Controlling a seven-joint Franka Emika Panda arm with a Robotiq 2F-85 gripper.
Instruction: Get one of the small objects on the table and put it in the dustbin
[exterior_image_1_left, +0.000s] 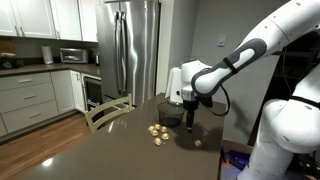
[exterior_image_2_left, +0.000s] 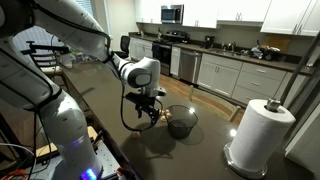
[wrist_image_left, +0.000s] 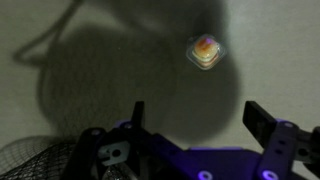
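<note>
Several small wrapped objects (exterior_image_1_left: 157, 132) lie on the dark table, and one more (exterior_image_1_left: 198, 143) lies apart to the side. In the wrist view one small wrapped object (wrist_image_left: 204, 51) with an orange-yellow centre lies on the table ahead of the fingers. A black mesh dustbin (exterior_image_1_left: 170, 110) stands on the table behind the cluster; it also shows in an exterior view (exterior_image_2_left: 181, 121) and at the wrist view's lower left (wrist_image_left: 25, 160). My gripper (wrist_image_left: 198, 125) is open and empty. It hangs above the table beside the dustbin in both exterior views (exterior_image_1_left: 190, 120) (exterior_image_2_left: 148, 113).
A paper towel roll (exterior_image_2_left: 262, 135) stands on the table beyond the dustbin. A wooden chair (exterior_image_1_left: 108, 112) sits at the table's edge. Kitchen cabinets (exterior_image_1_left: 35, 98) and a steel fridge (exterior_image_1_left: 135, 50) are behind.
</note>
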